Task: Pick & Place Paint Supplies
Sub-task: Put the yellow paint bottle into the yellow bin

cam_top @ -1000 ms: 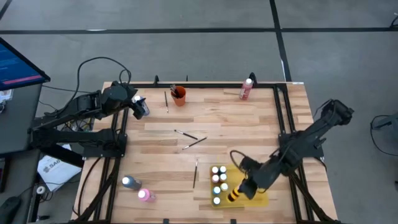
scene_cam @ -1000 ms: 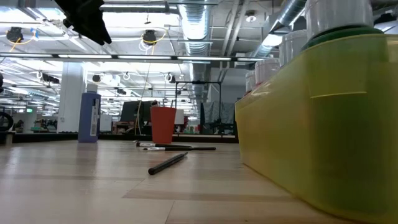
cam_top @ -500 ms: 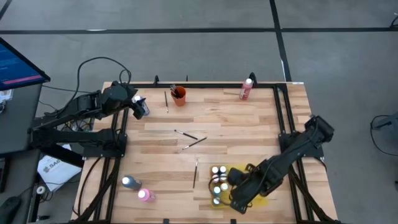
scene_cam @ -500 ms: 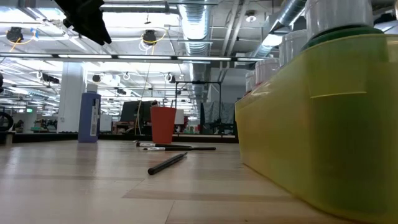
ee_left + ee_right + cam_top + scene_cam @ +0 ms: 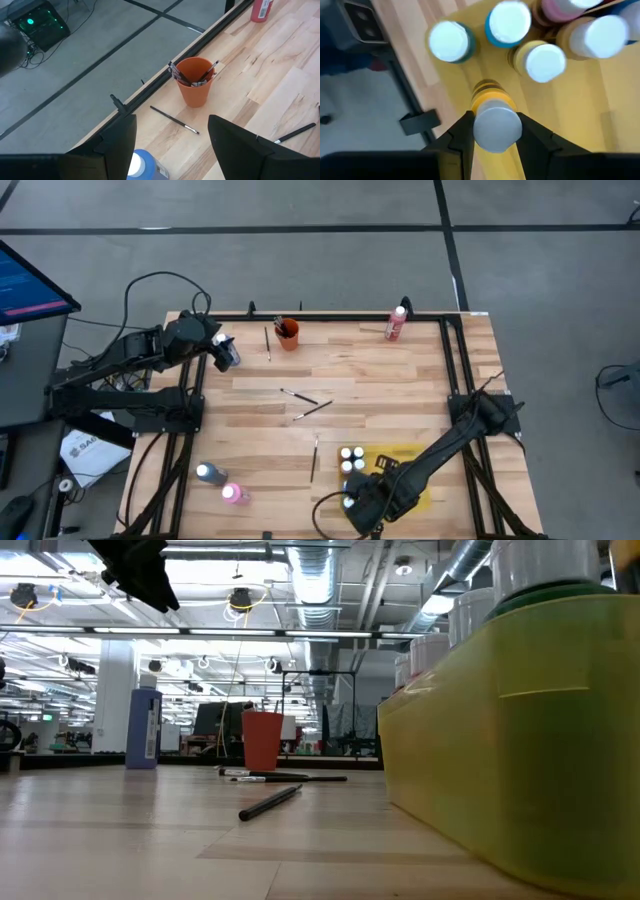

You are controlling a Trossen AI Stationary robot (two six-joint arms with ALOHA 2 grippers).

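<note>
Bottle in hand over the yellow tray

Placement is the step in hand, by my reading: the right gripper (image 5: 493,131) has its fingers (image 5: 461,134) clamped on the white cap of a yellow paint bottle (image 5: 490,100), which hangs over the near corner of the yellow tray (image 5: 414,452). To do it well, the bottle should come straight down into a bare patch of tray, clear of the white-capped bottles standing there (image 5: 509,23), and the fingers should let go only once its base is seated flat. A tilt or a sideways drift would likely knock a neighbour over, since they stand close together. In the high view the right arm itself covers much of the tray, so I cannot tell which spot is free.

The left gripper (image 5: 171,145) waits at the table's far left edge, fingers spread and empty, looking toward the orange cup (image 5: 195,80) with brushes in it.

Supplies not yet gathered: a blue bottle (image 5: 207,473) and a pink bottle (image 5: 232,494) near the front left, a red bottle (image 5: 396,323) at the far edge, and several thin paintbrushes (image 5: 300,396) lying loose mid-table.

The table (image 5: 360,370) is pale wood planking in a dark metal frame. Grey floor with dark lines surrounds it; the low view shows a big open hall with exposed ducts and ceiling lights.
</note>
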